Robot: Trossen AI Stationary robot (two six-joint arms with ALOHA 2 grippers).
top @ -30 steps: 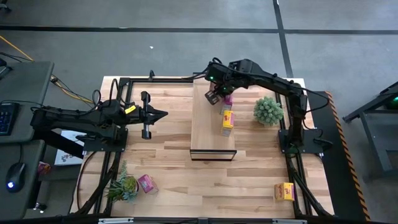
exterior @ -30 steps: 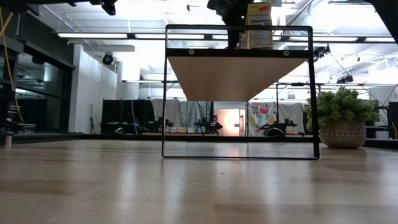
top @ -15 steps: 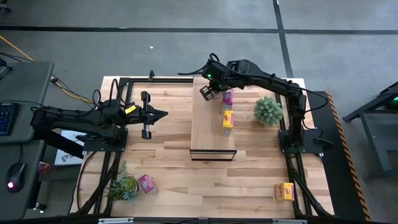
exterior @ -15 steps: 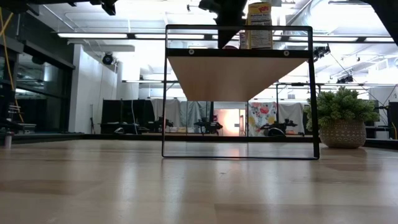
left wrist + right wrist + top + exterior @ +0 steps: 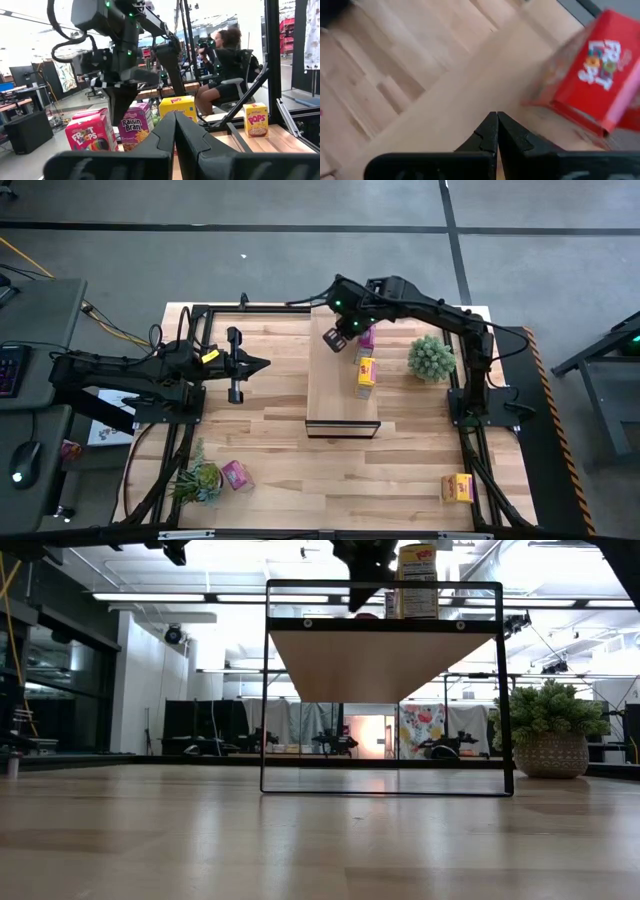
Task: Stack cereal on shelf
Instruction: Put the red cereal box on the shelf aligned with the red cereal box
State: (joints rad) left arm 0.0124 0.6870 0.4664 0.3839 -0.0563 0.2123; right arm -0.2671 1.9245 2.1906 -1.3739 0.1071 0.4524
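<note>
1. The right arm reaches across from the right side, its gripper (image 5: pixel 336 340) pointing down with the fingers (image 5: pixel 492 131) closed together.
2. The left arm lies level at the left side, its gripper (image 5: pixel 258 364) closed, fingers (image 5: pixel 176 131) touching.

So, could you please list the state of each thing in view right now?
Right claw: shut, empty, over the shelf.
Left claw: shut, empty, off the shelf.
Red box: upright on shelf.
Yellow box: on shelf.
Pink box: on the table.
Yellow corner box: on the table.
</note>
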